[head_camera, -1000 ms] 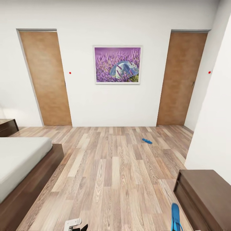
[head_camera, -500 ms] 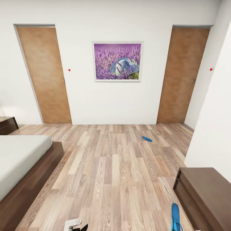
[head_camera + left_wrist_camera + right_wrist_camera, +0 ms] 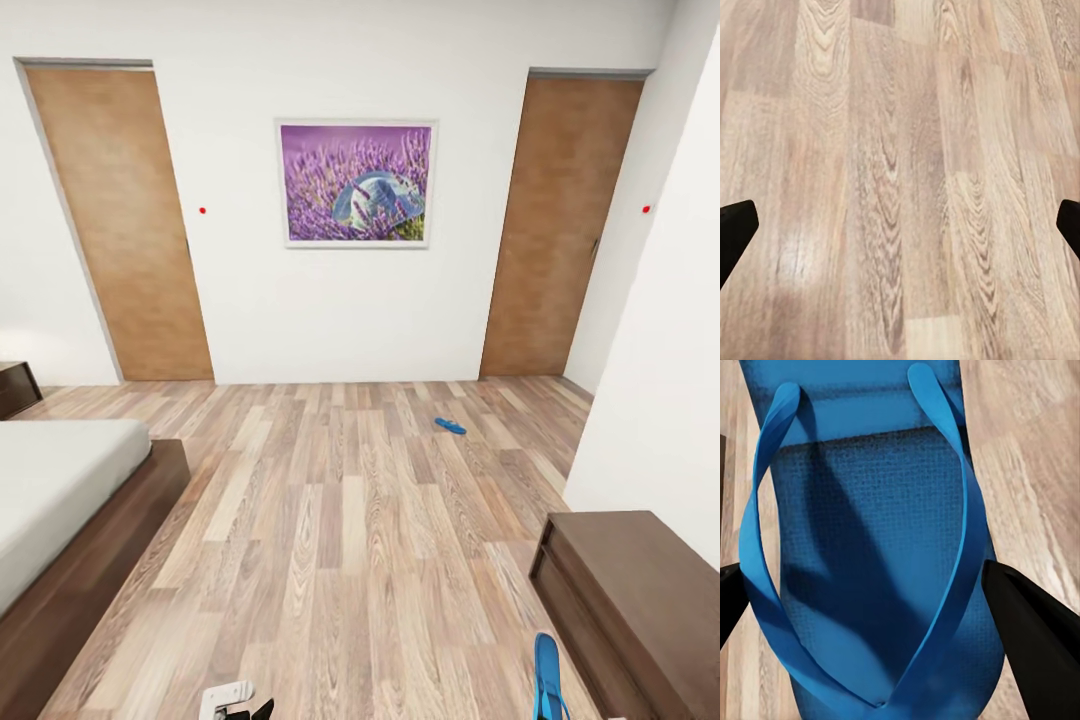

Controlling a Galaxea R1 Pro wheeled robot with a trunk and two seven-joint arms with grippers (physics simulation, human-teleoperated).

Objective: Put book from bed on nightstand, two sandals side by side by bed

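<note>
Lower right of the head view, one blue sandal [image 3: 546, 676] sits between the right gripper's [image 3: 900, 600] dark fingers, which look clamped on its sides. Second sandal [image 3: 450, 426] lies on the floor [image 3: 340, 520] mid-right, well apart. Left gripper [image 3: 900, 225] fingers spread wide, nothing between. Risk: the thin, floppy sandal could slip from an edge hold while driving. Bed [image 3: 60, 500] at left edge. Light wood planks, white walls, two brown doors, lavender picture [image 3: 357, 184], dark cabinet [image 3: 640, 600] lower right.

White walls [image 3: 300, 320], wood-plank floor [image 3: 350, 540], two brown doors [image 3: 120, 220], lavender picture [image 3: 356, 184], dark cabinet [image 3: 640, 590]
</note>
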